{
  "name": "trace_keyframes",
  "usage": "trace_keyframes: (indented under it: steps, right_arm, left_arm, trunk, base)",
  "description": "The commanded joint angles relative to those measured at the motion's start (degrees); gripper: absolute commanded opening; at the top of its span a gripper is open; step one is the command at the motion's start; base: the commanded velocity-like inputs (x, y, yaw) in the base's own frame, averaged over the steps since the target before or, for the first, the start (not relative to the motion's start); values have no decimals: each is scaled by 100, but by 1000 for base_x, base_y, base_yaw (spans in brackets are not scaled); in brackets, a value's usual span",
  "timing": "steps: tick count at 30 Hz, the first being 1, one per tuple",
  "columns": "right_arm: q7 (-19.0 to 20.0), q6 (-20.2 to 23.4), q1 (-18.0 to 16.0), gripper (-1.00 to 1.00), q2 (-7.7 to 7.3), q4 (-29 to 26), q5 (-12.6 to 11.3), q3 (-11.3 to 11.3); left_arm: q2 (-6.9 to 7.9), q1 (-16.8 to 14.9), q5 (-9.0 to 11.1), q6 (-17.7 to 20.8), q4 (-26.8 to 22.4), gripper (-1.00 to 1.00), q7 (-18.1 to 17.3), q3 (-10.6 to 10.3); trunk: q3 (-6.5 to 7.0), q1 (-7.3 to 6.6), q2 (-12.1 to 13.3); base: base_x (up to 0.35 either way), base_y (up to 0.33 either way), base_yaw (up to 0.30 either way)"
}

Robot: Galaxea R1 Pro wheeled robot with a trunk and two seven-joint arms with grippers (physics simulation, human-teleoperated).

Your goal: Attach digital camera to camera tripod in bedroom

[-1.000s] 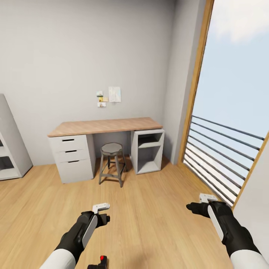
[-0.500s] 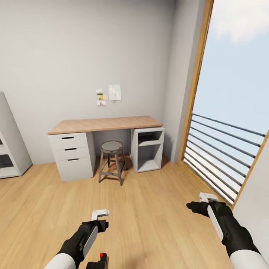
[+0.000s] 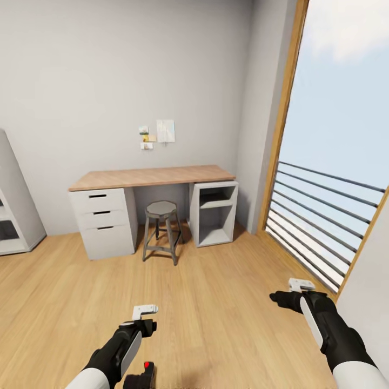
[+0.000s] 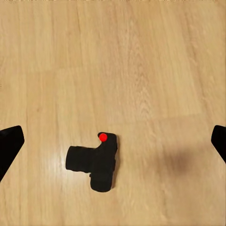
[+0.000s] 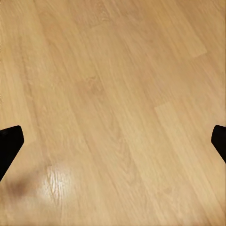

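The digital camera [image 4: 94, 162], small and black with a red dot on top, lies on the wood plank floor directly below my left gripper [image 4: 113, 143]. That gripper's fingers stand wide apart with nothing between them. In the head view the camera [image 3: 143, 374] sits at the bottom edge, just below my left gripper [image 3: 145, 320]. My right gripper [image 3: 292, 294] hovers over bare floor near the window, and its fingers [image 5: 9, 146] are spread open and empty. The camera tripod is out of view.
A wood-topped grey desk [image 3: 151, 176] with drawers stands against the far wall, with a round metal stool [image 3: 161, 227] under it. A white shelf [image 3: 13, 216] is at the left. A tall window with a black railing [image 3: 319, 216] fills the right side.
The head view has tilted slightly, so the desk sits higher in the picture. My left gripper has dropped lower, closer to the digital camera. The right arm holds still.
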Motion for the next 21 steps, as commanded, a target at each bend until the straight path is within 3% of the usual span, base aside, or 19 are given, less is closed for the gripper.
trace_keyframes:
  steps: [1, 21]
  right_arm:
    - [16, 27, -3, 100, 0, -6, -25, -8]
    - [62, 30, -3, 100, 8, -6, -50, 1]
  left_arm:
    - [-6, -1, 17, 26, -13, 100, 20, 8]
    - [-8, -1, -1, 3, -20, 100, 30, 13]
  trunk:
    - [-25, 22, -44]
    - [-384, 461, -847]
  base:
    - [0, 0, 0]
    - [0, 0, 0]
